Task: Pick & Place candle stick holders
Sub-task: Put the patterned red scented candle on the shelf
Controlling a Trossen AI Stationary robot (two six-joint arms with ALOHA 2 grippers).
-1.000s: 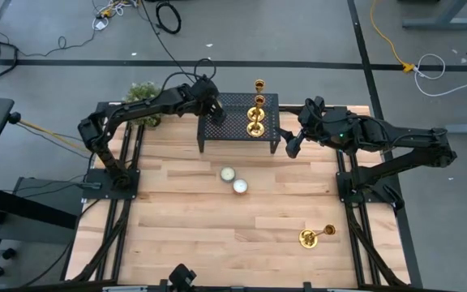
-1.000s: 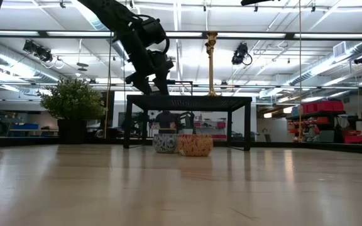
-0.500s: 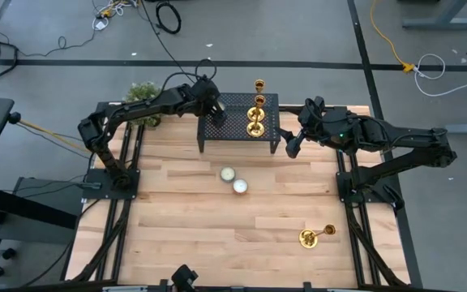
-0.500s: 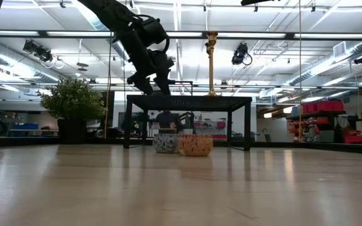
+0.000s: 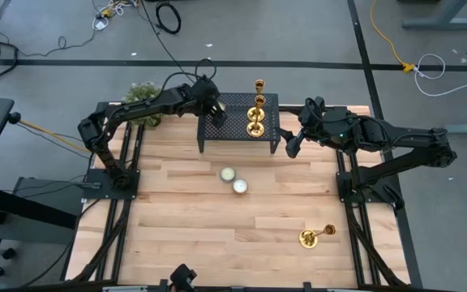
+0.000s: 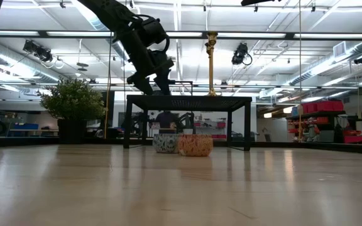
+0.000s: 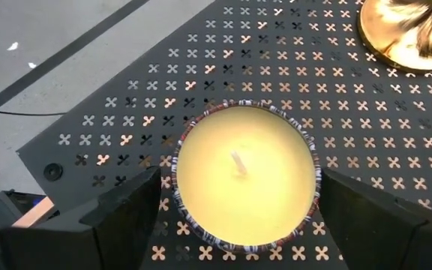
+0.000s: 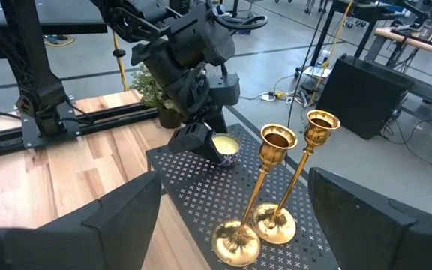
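1. A black perforated metal stand (image 5: 237, 109) sits on the light butcher-block wooden table (image 5: 185, 235) at the twelve o'clock edge.
2. Two tall shiny brass candle stick holders (image 8: 265, 191) stand upright on the stand, close together toward its three o'clock end, each on a round flared base.
3. A third brass candle stick holder (image 5: 314, 236) stands upright on the table, far off toward five o'clock, well apart from everything else.
4. The left gripper (image 5: 215, 113) hangs over the nine o'clock end of the stand. Its fingers (image 7: 118, 217) are spread apart on either side of a small round tin holding a pale yellow wax candle (image 7: 244, 174). The tin rests on the stand's surface, and the fingers do not clamp it.
5. The right gripper (image 5: 292, 144) waits just off the stand's three o'clock end, fingers apart and holding nothing, facing the two holders on the stand.
6. Two more small round candle tins (image 5: 233, 180) sit side by side near the table's centre, at six o'clock from the stand.
7. A leafy green potted plant (image 5: 143, 96) stands at the table's far corner, around ten o'clock.
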